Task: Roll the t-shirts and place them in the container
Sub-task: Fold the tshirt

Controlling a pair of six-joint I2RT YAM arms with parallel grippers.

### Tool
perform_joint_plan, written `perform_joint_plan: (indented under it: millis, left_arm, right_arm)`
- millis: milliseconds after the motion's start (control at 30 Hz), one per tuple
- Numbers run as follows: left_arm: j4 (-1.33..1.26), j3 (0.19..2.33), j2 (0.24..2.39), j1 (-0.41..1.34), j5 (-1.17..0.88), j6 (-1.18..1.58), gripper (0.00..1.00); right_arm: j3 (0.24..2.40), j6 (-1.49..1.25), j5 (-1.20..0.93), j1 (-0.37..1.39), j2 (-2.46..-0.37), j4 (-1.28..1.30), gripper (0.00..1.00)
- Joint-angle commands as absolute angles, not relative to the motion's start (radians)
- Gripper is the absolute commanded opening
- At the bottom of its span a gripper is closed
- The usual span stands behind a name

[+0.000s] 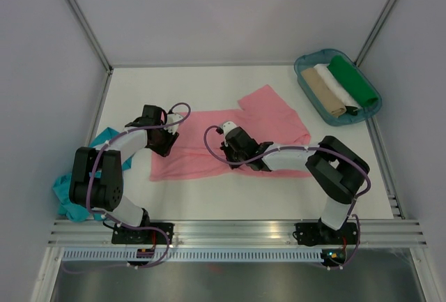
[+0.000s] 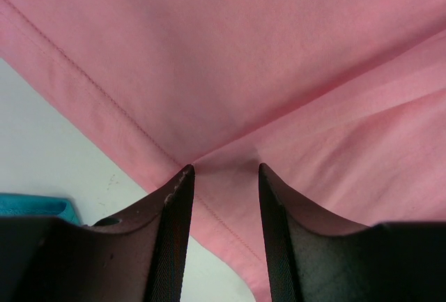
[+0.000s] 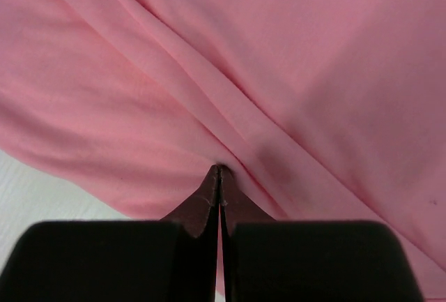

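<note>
A salmon-pink t-shirt (image 1: 202,145) lies spread over the middle of the white table, one sleeve pointing toward the back right. My left gripper (image 1: 166,148) rests at the shirt's left edge. In the left wrist view it (image 2: 224,173) is open, and the stitched hem (image 2: 104,100) runs flat between its fingers. My right gripper (image 1: 232,159) is low over the shirt's middle. In the right wrist view it (image 3: 220,170) is shut, pinching a raised fold of the pink cloth (image 3: 265,51). A teal-blue t-shirt (image 1: 104,138) lies crumpled at the table's left edge, behind the left arm.
A blue-green plastic tray (image 1: 310,55) stands at the back right corner and holds a beige, a white and a green roll of cloth. Grey walls with metal posts close in the table on three sides. An aluminium rail with both arm bases runs along the near edge.
</note>
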State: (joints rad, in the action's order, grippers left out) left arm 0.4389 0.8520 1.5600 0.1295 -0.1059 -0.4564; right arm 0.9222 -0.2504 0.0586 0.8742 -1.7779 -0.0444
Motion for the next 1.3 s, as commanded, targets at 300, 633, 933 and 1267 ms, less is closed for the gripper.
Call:
perform_joint_plan:
  millis: [300, 633, 933, 1267]
  left_arm:
    - [0.405, 0.879, 1.569, 0.127, -0.063, -0.454, 0.48]
    - [0.353, 0.879, 1.611, 0.127, 0.052, -0.488, 0.48]
    - [0.403, 0.888, 1.528, 0.132, -0.023, -0.485, 0.5]
    - [0.56, 0.848, 1.37, 0.137, -0.189, -0.474, 0.48]
  right_arm:
    - [0.982, -0.178, 0.042, 0.858, -1.749, -0.006, 0.0]
    - [0.979, -0.196, 0.037, 0.839, -1.795, -0.029, 0.0]
    - [0.94, -0.196, 0.003, 0.816, -1.735, -0.048, 0.0]
    - [0.939, -0.221, 0.023, 0.818, -1.784, -0.065, 0.0]
